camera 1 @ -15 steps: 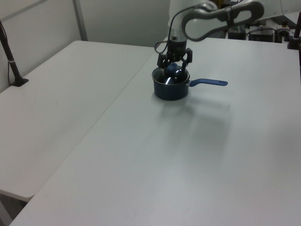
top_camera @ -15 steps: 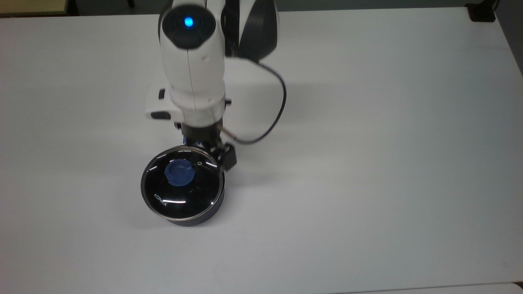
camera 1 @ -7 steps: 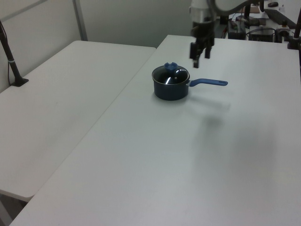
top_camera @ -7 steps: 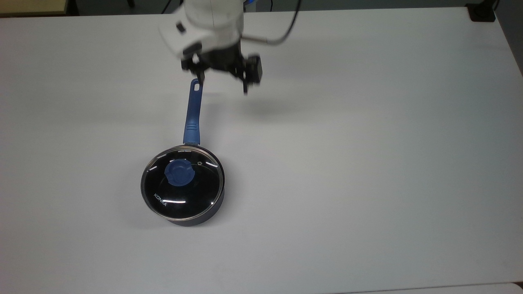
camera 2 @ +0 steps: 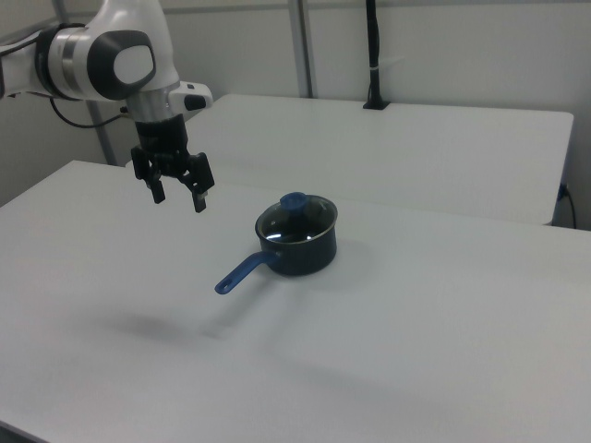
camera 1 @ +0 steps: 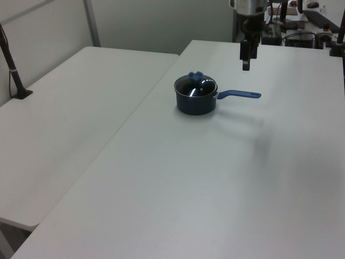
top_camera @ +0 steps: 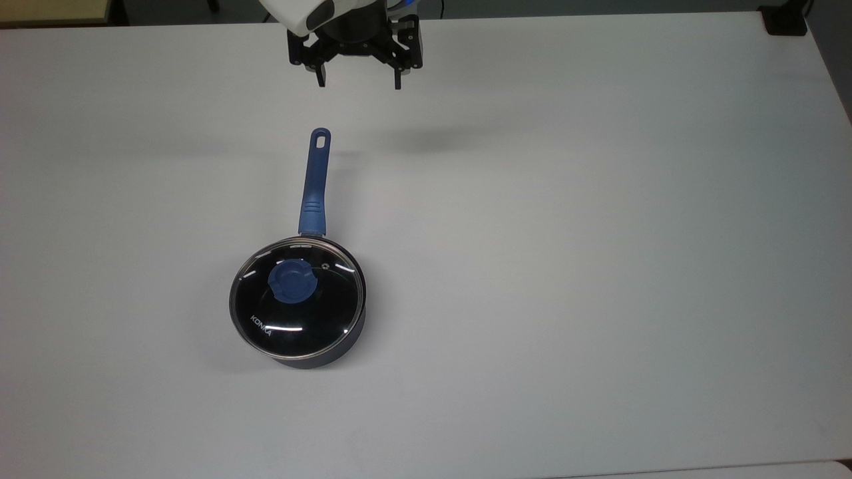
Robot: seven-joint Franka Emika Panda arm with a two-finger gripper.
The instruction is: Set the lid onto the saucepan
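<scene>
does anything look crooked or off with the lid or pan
Nothing stands out. The lid sits level and centred on the saucepan, its rim matching the pan's all round. The pan stands upright on the table. The hand hangs open and empty above the table, beyond the handle's end.

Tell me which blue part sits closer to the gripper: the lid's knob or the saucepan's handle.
The handle: its holed end points toward the gripper, while the knob sits farther off.

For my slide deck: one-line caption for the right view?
Glass lid seated on the blue-handled saucepan; open gripper raised above the white table.
</scene>
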